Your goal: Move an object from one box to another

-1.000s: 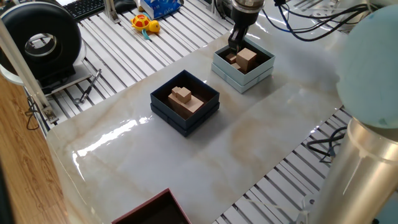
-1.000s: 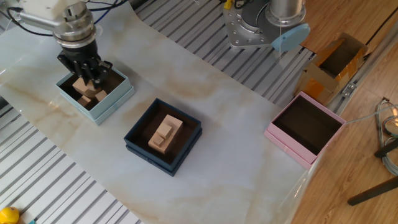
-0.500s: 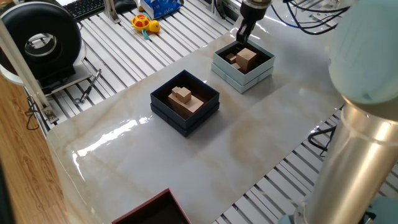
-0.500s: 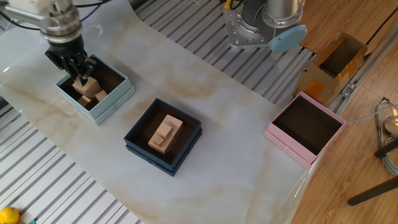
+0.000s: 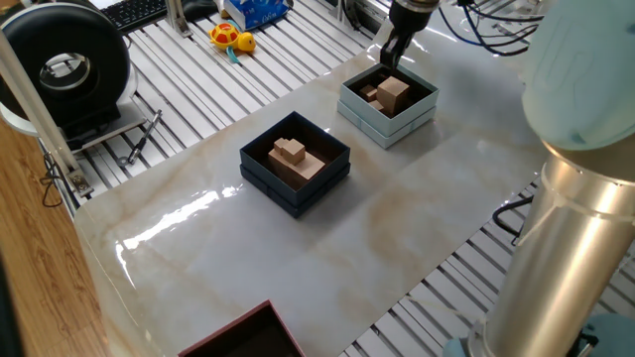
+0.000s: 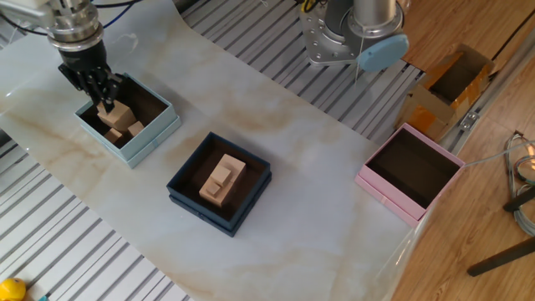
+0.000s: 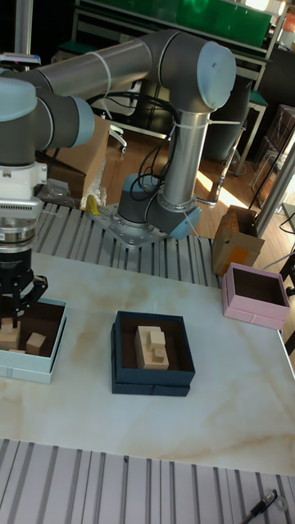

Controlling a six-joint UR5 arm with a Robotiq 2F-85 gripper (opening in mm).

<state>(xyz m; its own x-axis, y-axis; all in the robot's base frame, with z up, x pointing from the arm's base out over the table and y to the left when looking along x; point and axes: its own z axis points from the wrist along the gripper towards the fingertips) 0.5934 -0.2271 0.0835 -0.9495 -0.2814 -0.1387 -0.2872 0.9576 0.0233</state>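
The small wooden object (image 6: 135, 130) lies inside the pale blue-grey box (image 6: 149, 136), beside a bigger tan cube (image 6: 118, 113). The one fixed view shows the same object (image 5: 369, 96) in the pale box (image 5: 399, 128). My gripper (image 6: 98, 85) hangs just above the far edge of that box, closed, with nothing between its fingers. In the tall fixed view the gripper (image 7: 14, 311) stands over the box's back left corner. The black box (image 6: 194, 203) in the middle holds only a larger stepped wooden block (image 6: 221, 180).
A pink box (image 6: 407, 209) with a dark inside stands at the table's edge near the arm's base (image 6: 338, 42). A dark red box corner (image 5: 248, 335) shows at the near edge. Slatted metal surrounds the marble top.
The gripper has drifted toward the pale box's far edge. The blocks in both boxes have stayed put.
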